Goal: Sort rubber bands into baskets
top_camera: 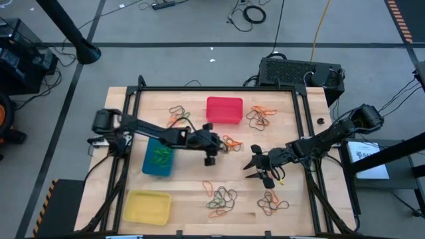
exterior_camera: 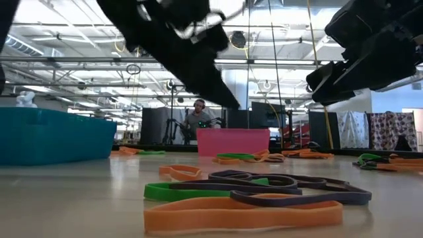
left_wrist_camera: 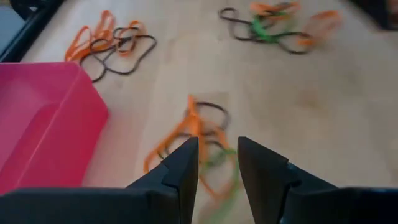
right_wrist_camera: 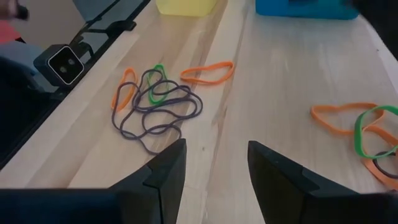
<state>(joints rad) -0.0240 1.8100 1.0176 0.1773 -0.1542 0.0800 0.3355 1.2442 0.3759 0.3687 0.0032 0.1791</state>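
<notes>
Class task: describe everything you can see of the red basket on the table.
The red basket is a small rectangular tub with rounded corners, apparently smooth pinkish-red plastic. It stands upright and open-topped near the table's far edge, and no bands show inside. Rubber bands lie on the wood on both sides; whether any touch it cannot be told. The left gripper, open, hovers in front of it, not touching.

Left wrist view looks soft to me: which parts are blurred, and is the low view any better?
Left wrist view: the near rubber bands are smeared, the fingers sharper. Low view: the near orange band is crisp; both arms overhead are dark silhouettes against bright ceiling lights.
</notes>
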